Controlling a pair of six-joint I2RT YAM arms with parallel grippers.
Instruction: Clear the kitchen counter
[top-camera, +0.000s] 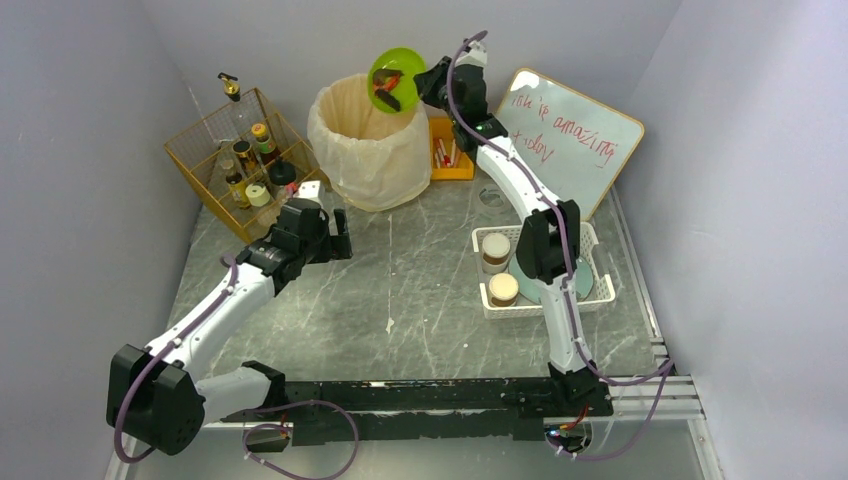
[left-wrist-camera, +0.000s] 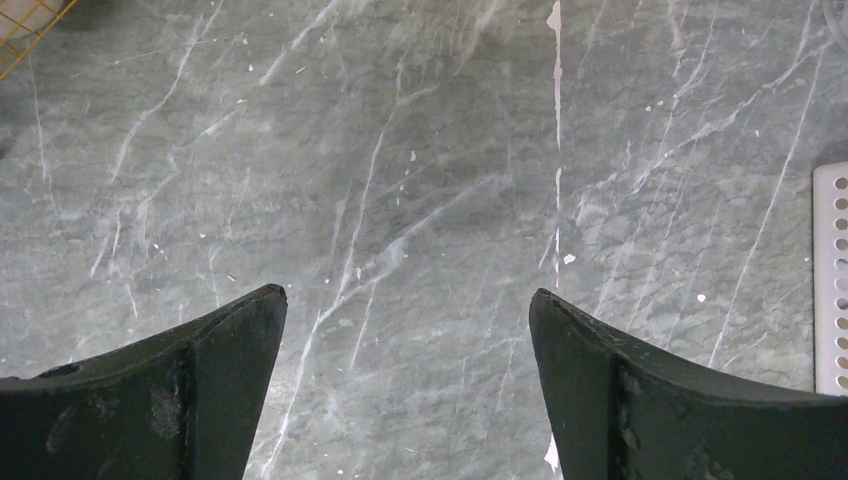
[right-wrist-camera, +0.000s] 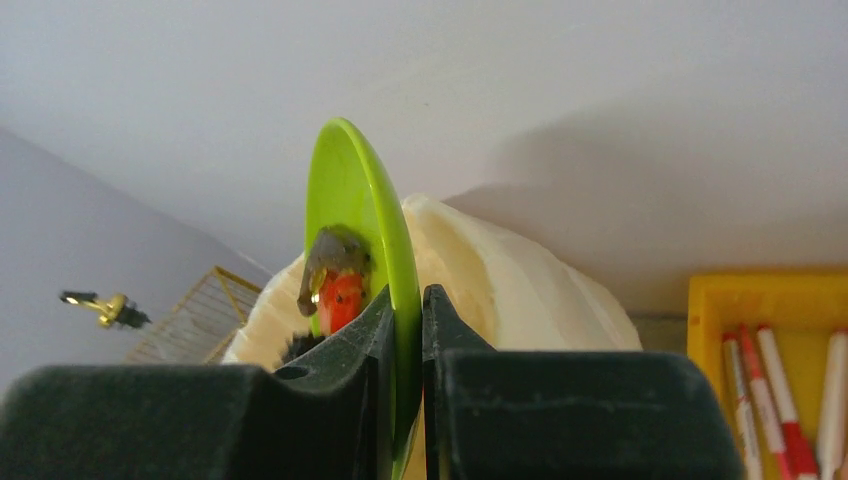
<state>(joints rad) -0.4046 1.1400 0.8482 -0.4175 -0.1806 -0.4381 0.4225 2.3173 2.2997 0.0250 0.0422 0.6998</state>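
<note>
A grey, white-veined worktop (top-camera: 420, 290) fills the middle of the overhead view, walled in on three sides by pale panels. It lies flat under both arms, with most items standing along its far and right parts.

The left tool (top-camera: 325, 235) hovers low over the left part of the worktop, near a gold wire basket (top-camera: 215, 140) that holds small bottles. Its jaws stand wide apart and grip nothing; the left wrist view shows only bare marble between the two dark fingers (left-wrist-camera: 230, 340).

The right arm reaches to the far side. The right tool (top-camera: 415, 85) is clamped on the rim of a lime-green plate (top-camera: 385, 65), held on edge above a bin (top-camera: 365, 150) lined with a cream bag. Red and dark scraps (right-wrist-camera: 335, 285) cling to the plate's face, just above the fingers.

Just right of the bin sits a yellow box (top-camera: 452, 165) of markers. A whiteboard (top-camera: 570, 140) with red writing leans at the far right. In front of it, a white basket (top-camera: 603, 285) holds two lidded jars (top-camera: 496, 250). A black rail (top-camera: 420, 400) runs along the near edge.
</note>
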